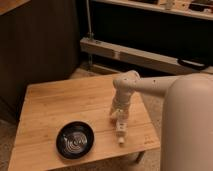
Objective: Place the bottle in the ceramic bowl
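Observation:
The small white bottle (120, 134) is near the table's front right, its narrow end pointing toward the front edge. My gripper (118, 118) is directly over the bottle's back end, reaching down from the white arm on the right. I cannot tell whether the bottle rests on the wood or is held. The black glossy ceramic bowl (75, 140), with pale ring lines inside, sits on the table's front left, about a bowl's width to the left of the bottle. It holds nothing.
The low wooden table (60, 105) stands on a speckled floor. A dark cabinet is behind it on the left and a metal rail and shelf behind on the right. My white body fills the right edge.

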Controlling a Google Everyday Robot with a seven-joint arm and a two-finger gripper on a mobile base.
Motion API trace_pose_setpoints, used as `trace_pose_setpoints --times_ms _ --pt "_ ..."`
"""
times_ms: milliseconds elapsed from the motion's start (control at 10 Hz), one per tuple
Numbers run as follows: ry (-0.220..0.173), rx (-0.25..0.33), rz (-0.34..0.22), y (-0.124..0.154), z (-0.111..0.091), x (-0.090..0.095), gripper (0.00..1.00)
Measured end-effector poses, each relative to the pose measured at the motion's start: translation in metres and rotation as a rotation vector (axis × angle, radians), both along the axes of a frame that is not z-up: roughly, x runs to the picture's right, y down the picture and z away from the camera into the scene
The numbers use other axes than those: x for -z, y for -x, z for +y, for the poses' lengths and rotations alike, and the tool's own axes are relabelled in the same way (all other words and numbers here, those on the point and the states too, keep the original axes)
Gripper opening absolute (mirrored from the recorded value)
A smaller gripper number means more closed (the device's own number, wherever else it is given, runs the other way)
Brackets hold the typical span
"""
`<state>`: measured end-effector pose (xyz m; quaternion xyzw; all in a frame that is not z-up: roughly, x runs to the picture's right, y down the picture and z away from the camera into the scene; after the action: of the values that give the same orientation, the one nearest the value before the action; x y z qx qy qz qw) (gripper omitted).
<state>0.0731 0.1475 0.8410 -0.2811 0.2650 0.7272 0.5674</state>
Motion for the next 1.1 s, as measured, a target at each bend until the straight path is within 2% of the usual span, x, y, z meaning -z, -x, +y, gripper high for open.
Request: trace_pose_setpoints --times_ms 200,500,600,900,1100 --pt "0.020 -0.002 -0.012 0.006 0.007 -0.008 0.65" --pt "0.032 0.026 -0.057 0.033 0.004 -0.012 0.65" --pt "0.029 0.043 -0.076 0.043 0.002 -0.011 0.60" --pt "-0.029 0.131 -0.125 0.069 -0.019 0.016 0.29" --pt "-0.047 0.175 -0.144 0.075 -0.025 0.029 0.09"
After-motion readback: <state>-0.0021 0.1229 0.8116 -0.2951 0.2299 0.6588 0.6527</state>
